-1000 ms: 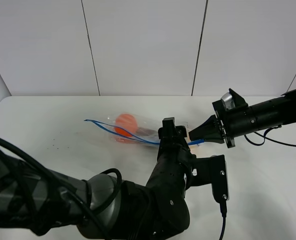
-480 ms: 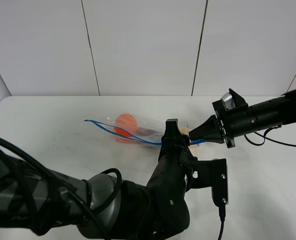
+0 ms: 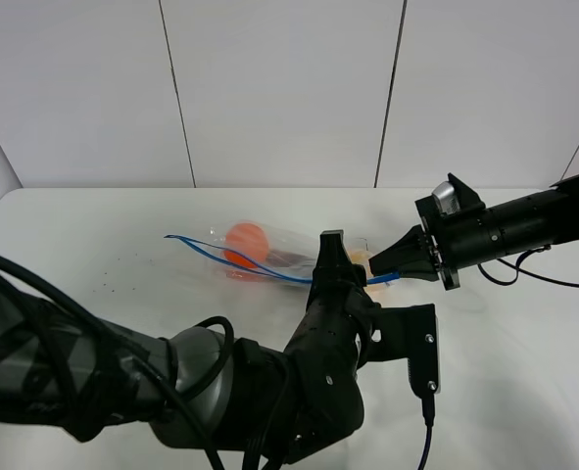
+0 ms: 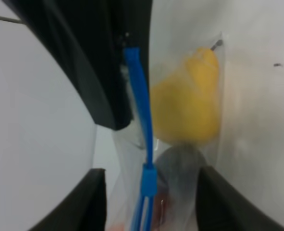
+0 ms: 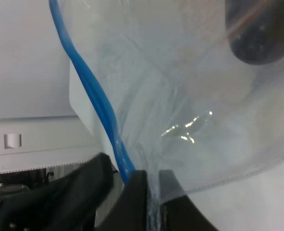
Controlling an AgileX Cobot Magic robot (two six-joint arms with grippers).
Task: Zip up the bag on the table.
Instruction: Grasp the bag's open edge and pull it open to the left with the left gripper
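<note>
The clear bag (image 3: 269, 257) lies on the white table (image 3: 83, 235), with the orange (image 3: 247, 240) showing inside. Its blue zip strip (image 3: 260, 266) runs along the near edge and is parted toward the left. My right gripper (image 3: 375, 266) is shut on the bag's right corner, pinching plastic beside the strip (image 5: 91, 91). My left gripper (image 3: 330, 250) hangs over the bag's right part with its jaws apart. In the left wrist view the strip (image 4: 141, 115) runs between the open fingers (image 4: 96, 199), beside the yellow pear (image 4: 187, 103) and the dark eggplant (image 4: 180, 168).
My bulky left arm (image 3: 269, 392) fills the front middle of the exterior view and hides part of the bag. My right arm (image 3: 524, 230) reaches in from the right with a cable (image 3: 544, 279) trailing on the table. White wall panels stand behind.
My left gripper has stayed over the bag's right end. My right gripper has not moved and keeps its hold.
</note>
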